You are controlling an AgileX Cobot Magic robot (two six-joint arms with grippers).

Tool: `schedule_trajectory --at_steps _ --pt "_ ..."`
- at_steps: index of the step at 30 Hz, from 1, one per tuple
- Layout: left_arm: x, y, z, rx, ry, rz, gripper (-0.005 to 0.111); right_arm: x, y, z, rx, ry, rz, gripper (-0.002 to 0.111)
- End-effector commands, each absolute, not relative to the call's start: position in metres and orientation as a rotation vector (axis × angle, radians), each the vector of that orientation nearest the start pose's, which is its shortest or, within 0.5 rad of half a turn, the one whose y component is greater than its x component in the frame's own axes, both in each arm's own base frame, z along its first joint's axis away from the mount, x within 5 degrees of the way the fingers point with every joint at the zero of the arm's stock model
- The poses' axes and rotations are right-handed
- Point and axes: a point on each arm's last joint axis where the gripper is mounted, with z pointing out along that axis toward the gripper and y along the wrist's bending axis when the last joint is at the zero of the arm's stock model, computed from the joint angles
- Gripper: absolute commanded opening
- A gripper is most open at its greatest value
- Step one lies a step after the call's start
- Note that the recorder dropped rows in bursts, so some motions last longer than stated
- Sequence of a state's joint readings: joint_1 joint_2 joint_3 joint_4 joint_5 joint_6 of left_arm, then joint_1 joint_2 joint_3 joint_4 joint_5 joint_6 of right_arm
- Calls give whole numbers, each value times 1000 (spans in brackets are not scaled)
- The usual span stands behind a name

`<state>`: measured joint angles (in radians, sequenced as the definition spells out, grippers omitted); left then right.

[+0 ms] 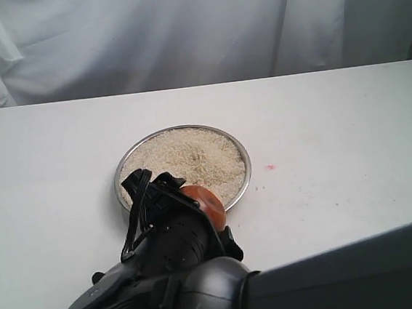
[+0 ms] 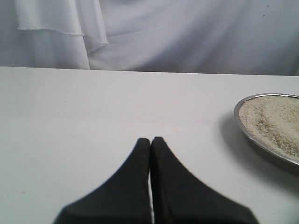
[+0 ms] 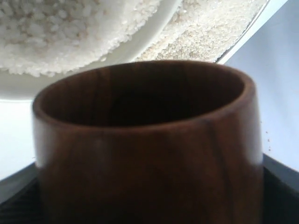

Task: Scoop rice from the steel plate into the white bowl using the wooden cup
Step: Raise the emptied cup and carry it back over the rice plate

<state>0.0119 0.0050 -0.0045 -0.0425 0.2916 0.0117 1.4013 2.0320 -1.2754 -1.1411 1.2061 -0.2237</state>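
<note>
White curtain [image 1: 143,36] in the bg, plain white surface [image 1: 348,111] up front w/ a tiny pink speck [image 1: 270,167] on it. The steel plate [image 1: 178,128] sits roughly mid-surface and is pretty much covered in rice [image 1: 184,156], a pale heap spread almost to the rim.

Right arm [image 1: 334,273] reaches in from the near-right corner of the exterior view and across to the plate's near edge. Right jaws are clamped on the wooden cup [image 1: 205,204], one black finger [image 3: 14,191] on each side of it in the wrist cam. Glossy reddish-brown cup hangs at the plate's near rim. Can't tell if it's touching the plate or the grains. Wrist cam looks straight over the cup's mouth: the inside is dark, and tbh I can't see the bottom.

White bowl [image 3: 140,44] only shows in the right wrist cam, just past the cup's mouth, w/ a good pile of rice in it already. The plate's rice and rim show right behind it. The bowl is very close to the plate, but idk if it's beside or overlapping it. In the exterior view the arm hides it.

Left jaws are together, fingers [image 2: 135,186] pressed tip to tip w/ nothing between them, well above bare surface. The plate is off to one side of them, apart.
</note>
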Motion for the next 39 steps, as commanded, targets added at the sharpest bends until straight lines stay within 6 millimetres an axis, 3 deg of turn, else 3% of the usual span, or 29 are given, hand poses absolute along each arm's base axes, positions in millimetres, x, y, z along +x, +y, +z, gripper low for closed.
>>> schedule_trajectory --at_steps 1,5,8,13,20,25,33,39 --pt "55 -1 187 -30 1768 -27 0 145 352 176 -2232 1108 -1346 0" --pt "55 -1 187 -30 1768 -27 0 152 341 183 -2218 1286 -1264 0" --pt "55 -1 187 -30 1768 -27 0 157 339 194 -2170 1381 -1085 0" --pt "55 -1 187 -30 1768 -27 0 173 330 220 -2074 1434 -950 0" --pt "55 -1 187 -30 1768 -27 0 204 308 242 -1955 1557 -839 0" --pt "55 -1 187 -30 1768 -27 0 233 291 246 -1869 1644 -761 0" --pt "55 -1 187 -30 1768 -27 0 277 272 248 -1785 1614 -606 0" --pt "55 -1 187 -30 1768 -27 0 302 260 249 -1781 1512 -637 0"
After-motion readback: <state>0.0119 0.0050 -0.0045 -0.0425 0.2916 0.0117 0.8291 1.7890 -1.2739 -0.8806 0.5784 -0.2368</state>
